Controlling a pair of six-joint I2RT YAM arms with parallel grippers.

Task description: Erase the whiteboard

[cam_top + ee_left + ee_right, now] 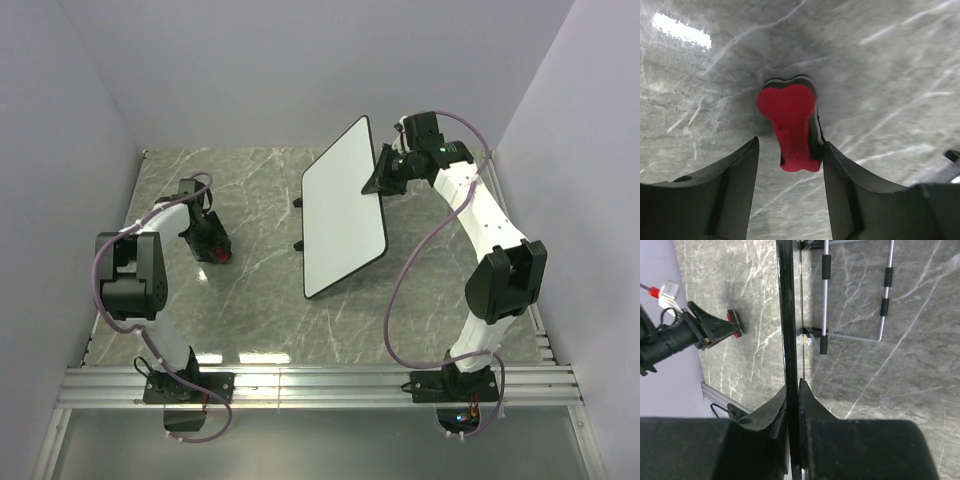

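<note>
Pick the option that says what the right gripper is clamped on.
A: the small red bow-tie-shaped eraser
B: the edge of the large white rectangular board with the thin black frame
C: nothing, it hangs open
B: in the right wrist view the right gripper has both fingers pressed against the thin black edge of the large white rectangular board, while the small red eraser lies apart from it.

— What is the table like?
— It is a grey marble-patterned tabletop (250,300) with pale veins, filling the middle of the top view.
— And around it?
— There are plain, pale lavender walls: a back wall (300,70) across the top, a left wall (50,150) and a right wall (595,150).
— And the bottom of the frame?
— A ribbed aluminium rail (320,385) runs across the table's near edge.
— The light?
— Soft and even. A bright rectangular glare (682,31) sits on the marble, upper left in the left wrist view.
</note>
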